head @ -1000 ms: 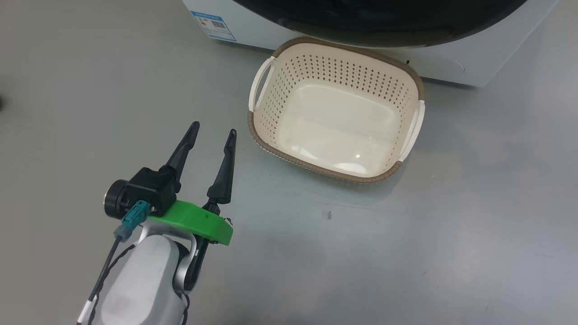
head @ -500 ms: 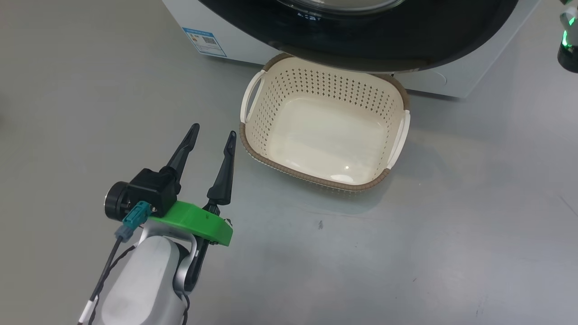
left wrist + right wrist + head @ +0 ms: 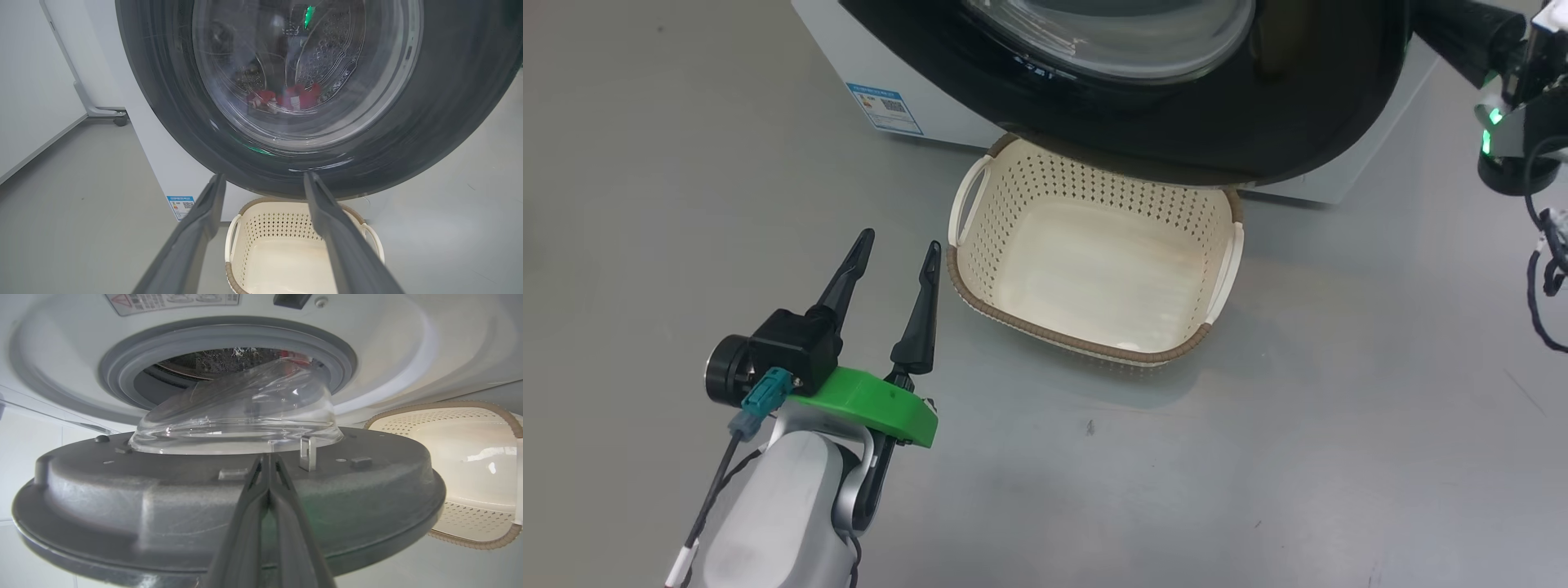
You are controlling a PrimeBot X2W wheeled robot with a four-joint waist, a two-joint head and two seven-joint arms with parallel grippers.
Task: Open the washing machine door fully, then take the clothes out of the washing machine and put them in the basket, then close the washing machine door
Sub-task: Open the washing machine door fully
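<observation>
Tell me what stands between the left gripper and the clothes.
The washing machine door: in the left wrist view the red clothes show through its glass, beyond the open left gripper.

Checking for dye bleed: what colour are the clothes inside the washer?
Clothes look mostly red; left wrist view.

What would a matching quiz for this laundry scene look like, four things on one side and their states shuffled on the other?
Column one:
1. basket
2. left pincer
3. right pincer
4. clothes

Column two:
A. closed tight
B. empty
C. in the washing machine
D. wide open

Pairs: 1-B, 2-D, 3-A, 4-C
</observation>
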